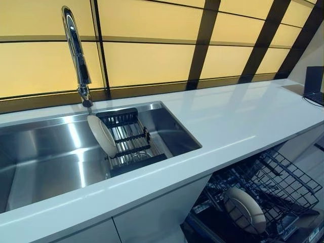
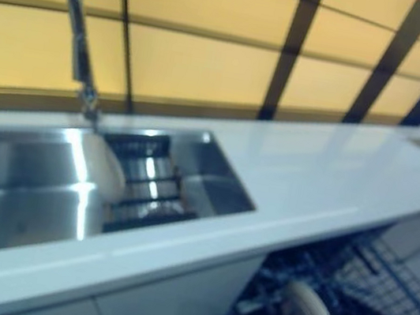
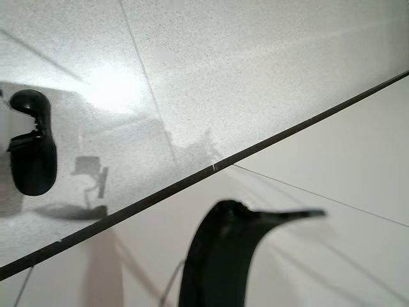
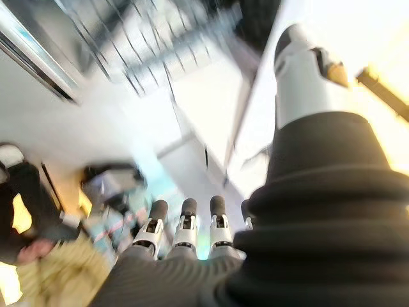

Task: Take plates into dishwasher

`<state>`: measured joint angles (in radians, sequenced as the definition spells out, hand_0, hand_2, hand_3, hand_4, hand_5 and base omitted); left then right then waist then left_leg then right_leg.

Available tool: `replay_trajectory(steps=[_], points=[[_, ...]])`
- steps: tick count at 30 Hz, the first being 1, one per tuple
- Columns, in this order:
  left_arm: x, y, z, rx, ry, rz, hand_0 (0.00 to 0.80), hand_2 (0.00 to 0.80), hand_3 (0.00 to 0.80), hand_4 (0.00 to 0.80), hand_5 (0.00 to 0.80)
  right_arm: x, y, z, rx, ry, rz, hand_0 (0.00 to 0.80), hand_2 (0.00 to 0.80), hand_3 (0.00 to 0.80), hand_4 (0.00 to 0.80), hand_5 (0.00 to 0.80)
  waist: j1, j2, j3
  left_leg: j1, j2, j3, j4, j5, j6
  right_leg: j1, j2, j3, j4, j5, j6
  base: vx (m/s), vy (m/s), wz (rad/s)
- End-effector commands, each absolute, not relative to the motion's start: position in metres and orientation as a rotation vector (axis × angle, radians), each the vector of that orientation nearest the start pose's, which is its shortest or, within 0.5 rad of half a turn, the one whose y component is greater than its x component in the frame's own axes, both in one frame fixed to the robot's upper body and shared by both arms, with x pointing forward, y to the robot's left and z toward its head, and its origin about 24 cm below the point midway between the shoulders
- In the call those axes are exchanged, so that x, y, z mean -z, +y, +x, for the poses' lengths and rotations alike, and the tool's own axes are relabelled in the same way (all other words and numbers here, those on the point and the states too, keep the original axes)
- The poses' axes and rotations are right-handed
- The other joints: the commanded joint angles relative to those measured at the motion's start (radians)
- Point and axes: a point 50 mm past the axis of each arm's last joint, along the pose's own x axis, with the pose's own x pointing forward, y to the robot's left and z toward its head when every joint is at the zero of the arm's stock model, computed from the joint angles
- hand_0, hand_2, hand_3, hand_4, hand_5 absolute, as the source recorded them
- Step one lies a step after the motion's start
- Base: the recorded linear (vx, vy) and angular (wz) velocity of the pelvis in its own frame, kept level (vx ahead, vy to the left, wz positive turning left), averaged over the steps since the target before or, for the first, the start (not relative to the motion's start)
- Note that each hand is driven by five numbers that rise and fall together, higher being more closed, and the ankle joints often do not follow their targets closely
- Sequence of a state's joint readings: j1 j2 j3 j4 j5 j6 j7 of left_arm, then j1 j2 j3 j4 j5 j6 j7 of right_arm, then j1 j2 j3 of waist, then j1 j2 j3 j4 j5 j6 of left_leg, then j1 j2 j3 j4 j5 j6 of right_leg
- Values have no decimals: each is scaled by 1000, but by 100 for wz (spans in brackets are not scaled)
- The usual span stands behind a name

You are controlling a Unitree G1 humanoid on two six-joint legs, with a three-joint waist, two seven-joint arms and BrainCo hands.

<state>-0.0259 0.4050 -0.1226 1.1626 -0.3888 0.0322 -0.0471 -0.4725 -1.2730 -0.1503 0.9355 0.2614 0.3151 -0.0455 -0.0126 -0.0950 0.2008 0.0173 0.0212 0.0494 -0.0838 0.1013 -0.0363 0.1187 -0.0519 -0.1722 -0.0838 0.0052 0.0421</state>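
Observation:
One pale plate (image 1: 101,135) stands on edge in the steel sink (image 1: 45,152), leaning against a dark dish rack (image 1: 130,139) below the faucet (image 1: 76,55). A second pale plate (image 1: 245,209) stands in the wire rack (image 1: 276,182) of the open dishwasher under the counter, at the lower right. Neither hand shows in the eye views. In its wrist view my right hand (image 4: 185,225) has straight fingers and holds nothing, with the blurred dishwasher rack (image 4: 134,45) beyond it. The left wrist view shows only a dark part of my left hand (image 3: 220,259) over floor tiles.
A long white counter (image 1: 238,116) runs right from the sink, with a dark laptop (image 1: 314,83) at its far end. Yellow panels with dark frames back the counter. A person in a dark top (image 4: 57,278) shows in the right wrist view.

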Motion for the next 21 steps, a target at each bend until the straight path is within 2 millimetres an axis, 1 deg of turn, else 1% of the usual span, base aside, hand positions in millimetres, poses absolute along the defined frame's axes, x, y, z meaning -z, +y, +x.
replay_trajectory(steps=[1, 2, 3, 4, 6, 8, 11, 13, 16, 17, 18, 19, 20, 21], points=[[137, 294, 110, -319, 1123, 59, 0, 0, 0, 0, 0, -298, -498, 199, 1148, 138, -662, 0, 0, 0, 0, 0, 41, -34, -25, 42, -43, -20, -3, -110, 52, -53, 43, 35, 58, -6, 21, 9, 43, 2], [137, 293, 110, -319, 1123, 58, 0, 0, 0, 0, 0, -300, -497, 200, 1148, 129, -665, 0, 0, 0, 0, 0, 41, -33, -25, 42, -43, -20, -3, -110, 52, -53, 43, 34, 58, -6, 21, 15, 47, 2], [137, 293, 109, -317, 1126, 62, 0, 0, 0, 0, 0, -308, -495, 202, 1151, 89, -672, 0, 0, 0, 0, 0, 46, -36, -27, 42, -44, -23, -3, -109, 52, -52, 42, 32, 57, -6, 22, 0, 0, 0], [137, 293, 109, -318, 1127, 61, 0, 0, 0, 0, 0, -310, -494, 203, 1151, 81, -674, 0, 0, 0, 0, 0, 44, -35, -27, 42, -44, -23, -3, -109, 52, -52, 41, 32, 57, -6, 22, 17, 30, 3], [137, 292, 109, -306, 1139, 71, 0, 0, 0, 0, 0, -328, -484, 210, 1159, -8, -702, 0, 0, 0, 0, 0, 54, -38, -31, 41, -47, -31, -3, -109, 52, -51, 38, 27, 57, -7, 24, 13, 39, 8], [138, 292, 107, -271, 1165, 102, 0, 0, 0, 0, 0, -353, -464, 223, 1139, -147, -781, 0, 0, 0, 0, 0, 66, -41, -33, 38, -50, -41, -3, -106, 53, -51, 32, 19, 60, -7, 26, 2, 51, 11], [139, 290, 107, -222, 1194, 183, 0, 0, 0, 0, 0, -379, -435, 241, 1089, -275, -885, 0, 0, 0, 0, 0, 78, -39, -32, 31, -53, -51, -2, -103, 55, -55, 24, 7, 66, -8, 30, -19, 43, 11], [138, 290, 111, -164, 1208, 258, 0, 0, 0, 0, 0, -395, -410, 255, 1032, -358, -1018, 0, 0, 0, 0, 0, 91, -38, -29, 26, -57, -60, -2, -100, 57, -57, 19, -1, 67, -9, 33, -34, 45, 15], [139, 287, 112, -111, 1222, 307, 0, 0, 0, 0, 0, -410, -381, 269, 970, -447, -1155, 0, 0, 0, 0, 0, 101, -33, -29, 22, -61, -72, -3, -97, 60, -58, 14, -12, 69, -10, 35, -20, 32, 15], [139, 286, 113, -101, 1221, 329, 0, 0, 0, 0, 0, -417, -366, 274, 949, -506, -1241, 0, 0, 0, 0, 0, 109, -34, -30, 20, -63, -77, -3, -96, 61, -57, 11, -18, 71, -9, 38, -13, 20, 19], [138, 286, 114, -99, 1219, 336, 0, 0, 0, 0, 0, -423, -356, 276, 935, -538, -1297, 0, 0, 0, 0, 0, 113, -32, -31, 19, -66, -83, -3, -96, 62, -57, 9, -22, 71, -10, 40, -5, 12, 11], [139, 285, 115, -98, 1218, 339, 0, 0, 0, 0, 0, -424, -353, 277, 930, -547, -1308, 0, 0, 0, 0, 0, 114, -31, -31, 18, -67, -86, -3, -96, 63, -56, 8, -24, 71, -10, 41, 3, 0, 23], [138, 285, 115, -99, 1216, 349, 0, 0, 0, 0, 0, -427, -342, 281, 899, -579, -1359, 0, 0, 0, 0, 0, 119, -32, -32, 18, -69, -91, -3, -96, 63, -55, 5, -28, 71, -10, 42, 3, -3, 28], [138, 285, 116, -100, 1213, 355, 0, 0, 0, 0, 0, -428, -338, 282, 891, -588, -1375, 0, 0, 0, 0, 0, 121, -32, -32, 17, -69, -94, -3, -95, 64, -55, 5, -29, 71, -9, 43, 8, 0, 31]])
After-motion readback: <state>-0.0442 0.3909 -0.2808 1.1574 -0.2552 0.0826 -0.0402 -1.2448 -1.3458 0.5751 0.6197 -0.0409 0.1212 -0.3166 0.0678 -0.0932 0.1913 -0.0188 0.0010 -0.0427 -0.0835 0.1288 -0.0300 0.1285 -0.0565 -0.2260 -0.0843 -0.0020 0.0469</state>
